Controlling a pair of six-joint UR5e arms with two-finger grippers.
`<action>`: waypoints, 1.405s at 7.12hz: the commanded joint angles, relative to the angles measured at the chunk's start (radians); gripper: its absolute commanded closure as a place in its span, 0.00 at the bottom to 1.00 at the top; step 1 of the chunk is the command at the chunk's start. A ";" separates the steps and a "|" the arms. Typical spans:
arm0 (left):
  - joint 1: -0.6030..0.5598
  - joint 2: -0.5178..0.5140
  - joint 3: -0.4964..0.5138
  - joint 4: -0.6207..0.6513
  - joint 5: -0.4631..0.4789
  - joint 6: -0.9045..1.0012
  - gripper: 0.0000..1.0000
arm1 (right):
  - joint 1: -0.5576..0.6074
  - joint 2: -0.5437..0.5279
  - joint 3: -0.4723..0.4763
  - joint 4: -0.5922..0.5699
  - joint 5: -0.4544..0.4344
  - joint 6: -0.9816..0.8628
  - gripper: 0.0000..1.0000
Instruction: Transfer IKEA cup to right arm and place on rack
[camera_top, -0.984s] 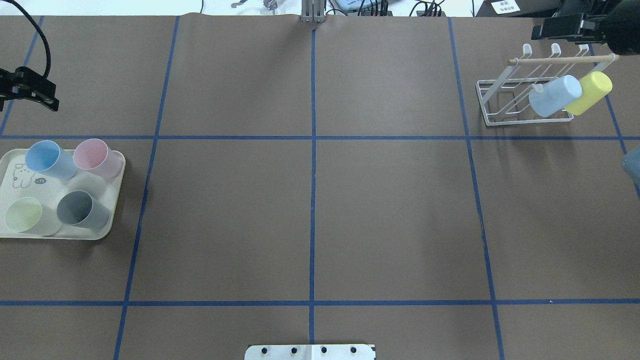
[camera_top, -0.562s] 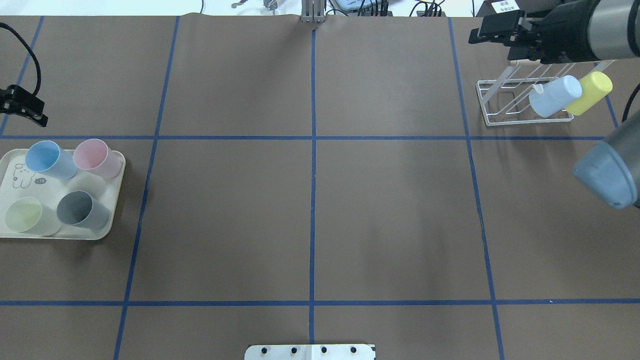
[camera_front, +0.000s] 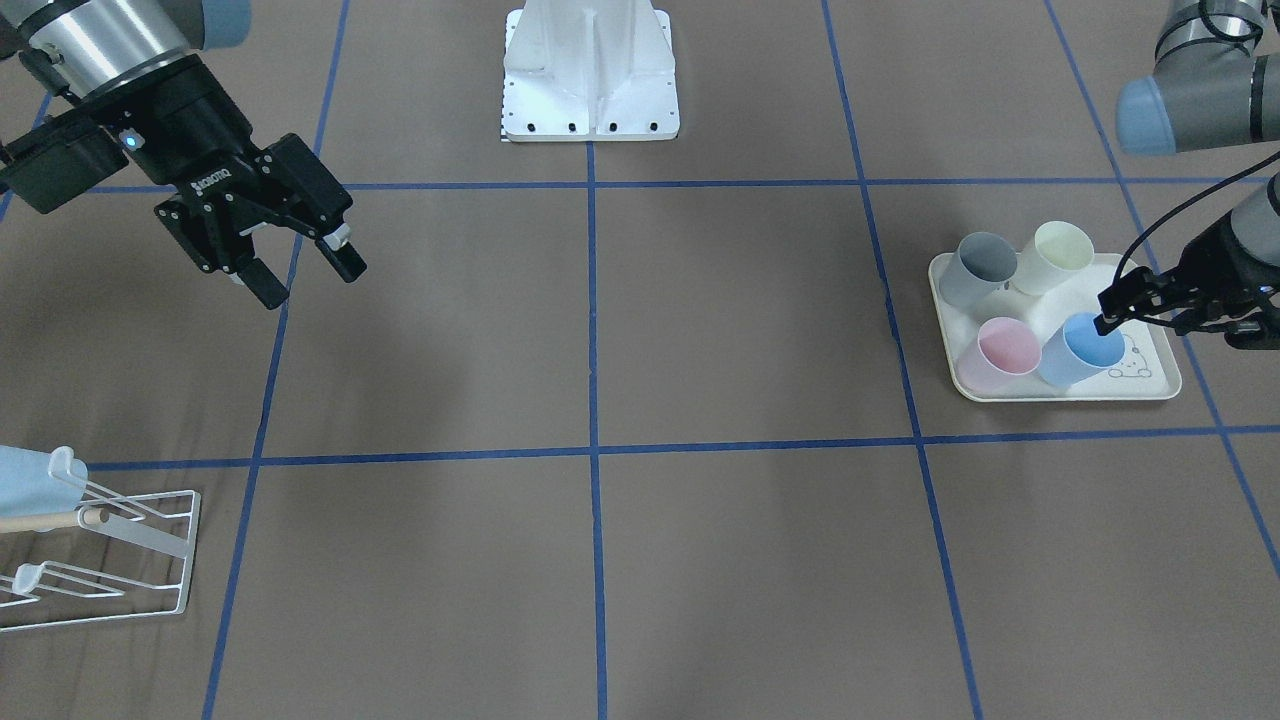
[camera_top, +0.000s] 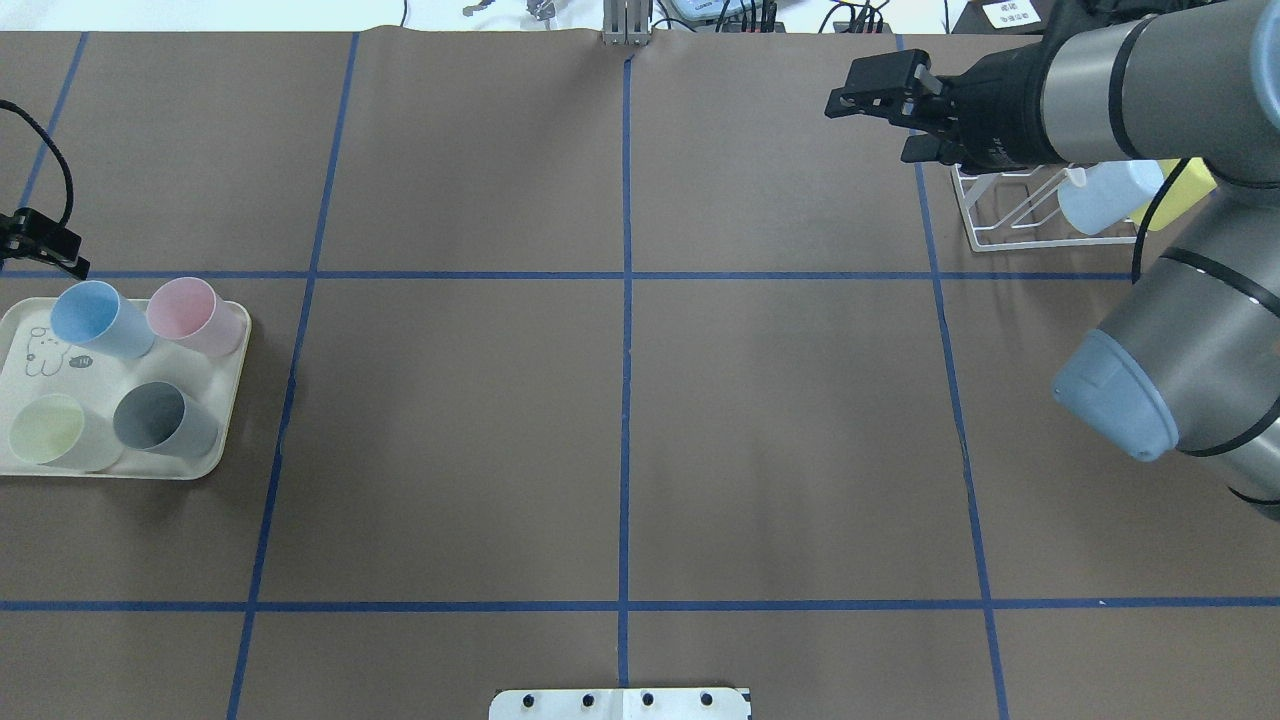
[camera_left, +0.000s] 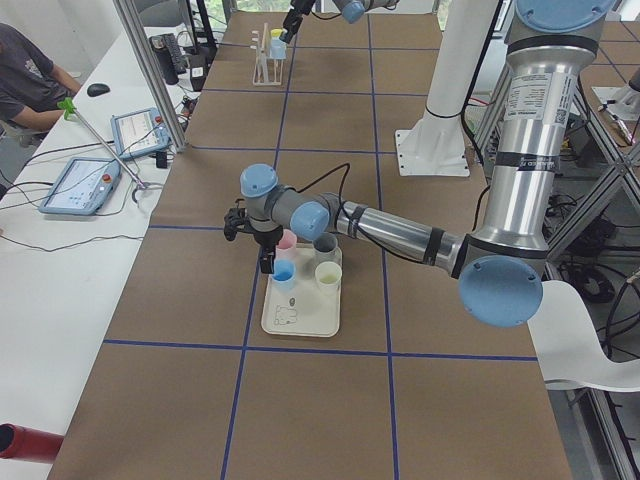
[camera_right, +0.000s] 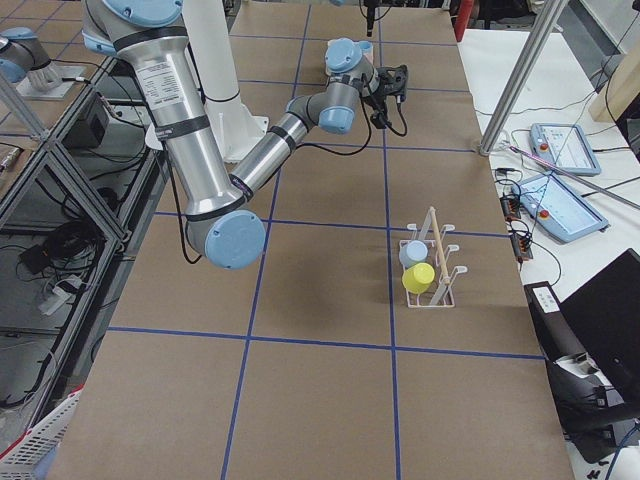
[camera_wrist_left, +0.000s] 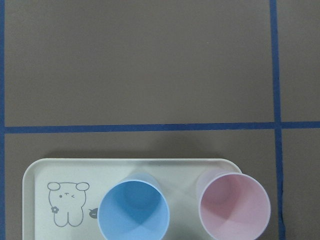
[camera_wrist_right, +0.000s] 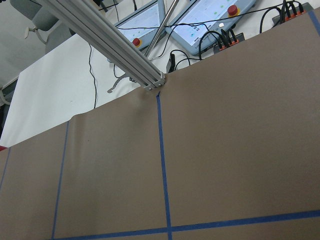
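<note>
Right gripper (camera_front: 310, 278): jaws spread wide and empty. It touches nothing. It hangs above bare table (camera_top: 620, 420), on the end of my right arm (camera_top: 1130, 80), which reaches in from the right side. In the overhead view this gripper sits at the far right of the table, just left of the rack (camera_front: 150, 537).

Left gripper (camera_front: 1105, 312): in the front-facing view the two fingers appear parted, with nothing between them. The gripper is over the far edge of the tray (camera_front: 1090, 393), still several centimetres above the blue cup (camera_front: 1075, 350). No fingertip touches the rim. The left wrist view shows no fingers. It shows the blue cup at its lower edge and the pink cup (camera_front: 1000, 352) to the right of it.

Cup location: the blue cup stands upright, mouth up, on the tray at the left end of the table. It is in the far row beside the pink cup. The grey cup (camera_front: 975, 265) and the pale yellow cup (camera_front: 1055, 255) form the near row. All four cups are on the tray.

Rack: it stands at the far right of the table. A light blue cup (camera_right: 412, 254) and a yellow cup (camera_right: 420, 277) hang tilted on its prongs, side by side.
</note>
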 joint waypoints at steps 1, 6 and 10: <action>0.002 0.006 0.093 -0.076 0.000 0.012 0.01 | -0.027 0.012 -0.006 0.002 -0.015 0.020 0.00; 0.010 0.004 0.120 -0.079 0.000 0.009 0.13 | -0.045 0.012 -0.007 0.000 -0.038 0.023 0.00; 0.013 0.001 0.121 -0.079 0.000 0.000 0.35 | -0.045 0.012 -0.015 0.002 -0.038 0.023 0.00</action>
